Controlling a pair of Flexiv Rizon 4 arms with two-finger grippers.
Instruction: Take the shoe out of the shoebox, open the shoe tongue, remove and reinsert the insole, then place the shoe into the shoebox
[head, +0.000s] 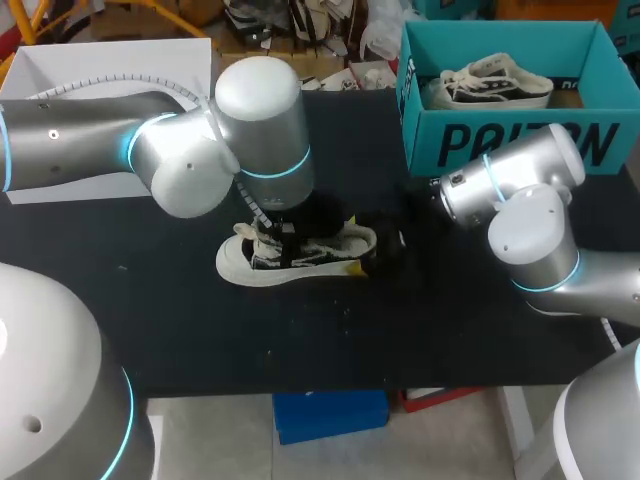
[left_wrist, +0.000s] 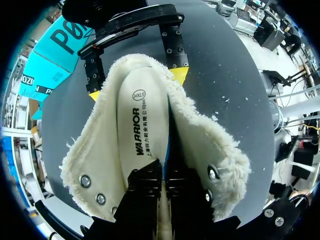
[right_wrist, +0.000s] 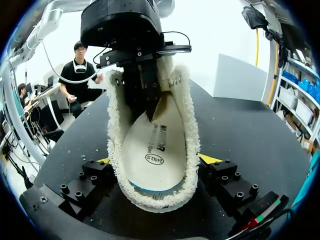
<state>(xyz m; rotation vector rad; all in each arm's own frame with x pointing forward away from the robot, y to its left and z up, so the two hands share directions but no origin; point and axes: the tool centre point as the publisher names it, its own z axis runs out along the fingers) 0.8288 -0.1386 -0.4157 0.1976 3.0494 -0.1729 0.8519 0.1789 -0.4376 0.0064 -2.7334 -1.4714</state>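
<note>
The left gripper (left_wrist: 161, 190) is pinched together on the insole (left_wrist: 145, 120) inside the fleece-lined shoe (left_wrist: 205, 145). The right gripper (right_wrist: 157, 160) clamps the shoe's sides at mid-table (head: 150, 300), well apart from the teal shoebox (head: 500, 145) at the far right corner.
</note>
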